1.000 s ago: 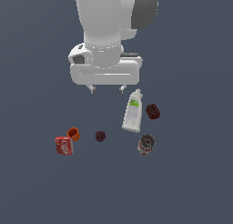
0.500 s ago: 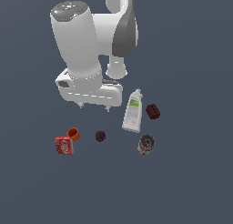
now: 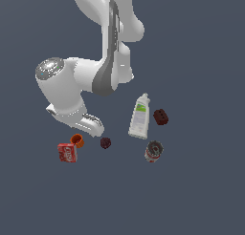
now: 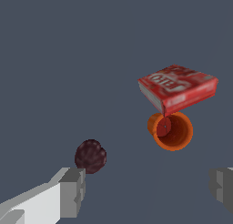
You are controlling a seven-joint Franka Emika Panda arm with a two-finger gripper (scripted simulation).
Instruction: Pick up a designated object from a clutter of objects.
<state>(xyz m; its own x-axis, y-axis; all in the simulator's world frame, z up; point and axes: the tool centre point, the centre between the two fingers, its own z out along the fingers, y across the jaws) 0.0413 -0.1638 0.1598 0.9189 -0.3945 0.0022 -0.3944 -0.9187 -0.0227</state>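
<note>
The designated object, a small orange-red cup (image 3: 77, 141), lies on its side at the exterior view's left, touching a flat red box (image 3: 67, 152). The wrist view looks into the cup's hollow mouth (image 4: 172, 130), with the box (image 4: 177, 89) right beside it. The arm's white hand (image 3: 76, 120) hangs tilted just above and behind the cup, and its fingertips are hidden in the exterior view. My gripper (image 4: 148, 187) is open wide and holds nothing. The cup sits ahead of the gap between the fingers, nearer one finger.
The rest of the clutter is a dark maroon lump (image 3: 105, 143) beside the cup, close to one fingertip (image 4: 73, 191), a white bottle with a green label (image 3: 139, 116), a dark red brick (image 3: 160, 116) and a red-silver can (image 3: 153, 151).
The arm has swung to the exterior view's left and dropped lower, tilting its hand over the cup and red box. None of the objects has moved.
</note>
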